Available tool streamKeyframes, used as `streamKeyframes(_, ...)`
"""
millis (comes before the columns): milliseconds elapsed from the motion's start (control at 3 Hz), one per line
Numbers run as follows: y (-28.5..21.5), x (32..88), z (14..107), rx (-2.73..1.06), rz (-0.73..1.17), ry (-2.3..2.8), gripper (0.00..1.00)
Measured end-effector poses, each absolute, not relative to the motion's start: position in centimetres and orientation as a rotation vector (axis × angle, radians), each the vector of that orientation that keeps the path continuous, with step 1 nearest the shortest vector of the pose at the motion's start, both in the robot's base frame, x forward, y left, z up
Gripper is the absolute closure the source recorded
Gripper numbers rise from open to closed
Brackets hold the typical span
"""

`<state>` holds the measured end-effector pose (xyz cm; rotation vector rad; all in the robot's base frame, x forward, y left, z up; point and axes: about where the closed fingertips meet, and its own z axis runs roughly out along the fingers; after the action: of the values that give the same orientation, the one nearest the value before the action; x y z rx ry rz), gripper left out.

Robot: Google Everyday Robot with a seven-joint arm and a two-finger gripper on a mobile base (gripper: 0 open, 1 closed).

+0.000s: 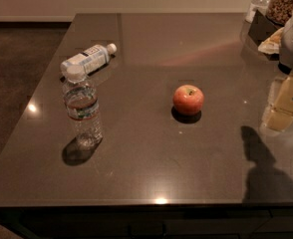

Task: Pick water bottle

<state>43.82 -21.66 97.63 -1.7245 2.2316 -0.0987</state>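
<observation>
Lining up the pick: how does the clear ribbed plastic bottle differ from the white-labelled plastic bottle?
The clear ribbed plastic bottle stands upright; the white-labelled bottle lies on its side. The ribbed bottle wears a narrow band, the labelled one a wide wrap. Both have white caps. The gripper hangs at the right, away from both.

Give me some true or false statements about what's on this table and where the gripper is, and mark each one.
1. The water bottle stands upright on the table. True.
2. The apple sits left of the water bottle in the camera view. False: it sits to the right of it.
3. The bottle with the white label lies on its side. True.
4. The gripper is holding the water bottle. False: it is at the right edge of the view, beyond the apple, well apart from the bottle.
5. The water bottle has no cap. False: its white cap is on.
</observation>
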Motion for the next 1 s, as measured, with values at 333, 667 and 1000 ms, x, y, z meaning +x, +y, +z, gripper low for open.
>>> streamKeyframes(333,-21.7,43.8,97.6,-1.724,-0.099,2.231,0.0)
streamKeyframes(667,-21.1,44.0,97.7,-1.722,-0.077,2.22,0.0)
streamKeyframes(1000,-18.6,44.9,97.6,-1.724,0.006,2.161,0.0)
